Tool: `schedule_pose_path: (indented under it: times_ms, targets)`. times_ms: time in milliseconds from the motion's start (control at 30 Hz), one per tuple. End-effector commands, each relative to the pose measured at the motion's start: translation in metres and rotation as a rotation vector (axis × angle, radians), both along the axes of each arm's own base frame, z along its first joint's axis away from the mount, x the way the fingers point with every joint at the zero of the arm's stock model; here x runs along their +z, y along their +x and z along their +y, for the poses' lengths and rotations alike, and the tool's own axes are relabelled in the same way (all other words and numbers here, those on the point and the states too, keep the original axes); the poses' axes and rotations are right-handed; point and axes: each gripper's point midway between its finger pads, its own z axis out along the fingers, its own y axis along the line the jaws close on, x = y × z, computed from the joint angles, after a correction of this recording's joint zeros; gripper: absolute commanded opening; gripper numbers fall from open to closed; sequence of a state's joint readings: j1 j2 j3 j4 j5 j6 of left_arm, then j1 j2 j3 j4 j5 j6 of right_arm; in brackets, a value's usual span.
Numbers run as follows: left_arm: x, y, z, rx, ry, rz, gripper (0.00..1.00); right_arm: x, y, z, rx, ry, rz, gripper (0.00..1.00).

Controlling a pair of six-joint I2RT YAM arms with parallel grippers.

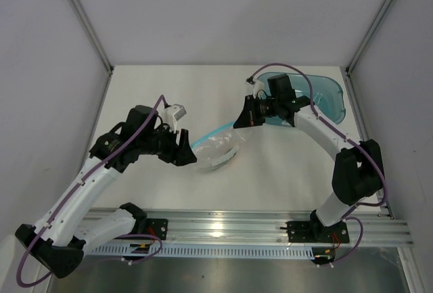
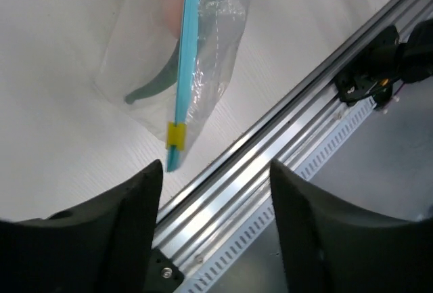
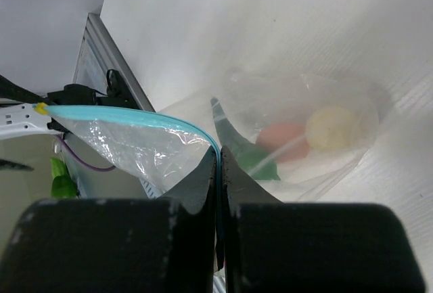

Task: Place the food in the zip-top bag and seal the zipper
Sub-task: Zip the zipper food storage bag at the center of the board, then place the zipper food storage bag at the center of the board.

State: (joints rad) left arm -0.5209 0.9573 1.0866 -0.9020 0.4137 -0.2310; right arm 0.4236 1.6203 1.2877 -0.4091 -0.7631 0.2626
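Right gripper pinches zipper; bag holds three food pieces.

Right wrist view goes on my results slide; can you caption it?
Right gripper shut on the zipper of the clear bag, which holds the pink piece, cream piece and green piece.

The bag is clear, crinkly, glossy thin plastic, its zipper smooth light blue plastic, while the table looks matt white and the rail ribbed, shiny metal.
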Motion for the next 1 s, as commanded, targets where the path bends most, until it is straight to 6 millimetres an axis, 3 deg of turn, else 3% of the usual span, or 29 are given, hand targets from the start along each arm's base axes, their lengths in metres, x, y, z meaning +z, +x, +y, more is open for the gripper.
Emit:
schedule_pose_path:
  times_ms: [0, 33, 67, 233, 333, 367, 467, 633, 967]
  targets:
    - [0.024, 0.012, 0.008, 0.064, 0.002, -0.074, 0.70, 0.015, 0.014, 0.011, -0.007, 0.019, -0.038, 0.00]
    - [0.026, 0.020, 0.016, 0.119, 0.036, -0.107, 0.90, 0.022, 0.015, 0.014, -0.002, 0.028, -0.047, 0.00]
    - [0.032, 0.024, 0.022, 0.151, 0.051, -0.133, 0.99, 0.023, 0.015, 0.017, 0.007, 0.036, -0.039, 0.00]
    - [0.056, 0.049, 0.062, 0.371, 0.168, -0.266, 0.99, 0.046, 0.027, 0.035, -0.006, 0.095, -0.019, 0.00]
    - [0.064, 0.052, 0.071, 0.412, 0.180, -0.298, 1.00, 0.039, 0.048, 0.044, -0.062, 0.100, 0.023, 0.00]
    - [0.065, 0.051, 0.070, 0.410, 0.175, -0.301, 1.00, 0.032, 0.067, 0.047, -0.113, 0.076, 0.033, 0.00]
    - [0.064, 0.049, 0.066, 0.395, 0.158, -0.292, 0.99, 0.019, 0.098, 0.060, -0.146, 0.059, 0.072, 0.00]
    - [0.062, 0.043, 0.065, 0.387, 0.141, -0.276, 0.99, -0.011, 0.135, 0.079, -0.175, 0.048, 0.130, 0.00]
    - [0.045, 0.017, 0.058, 0.339, 0.091, -0.178, 1.00, -0.088, 0.203, 0.074, -0.281, -0.027, 0.160, 0.00]
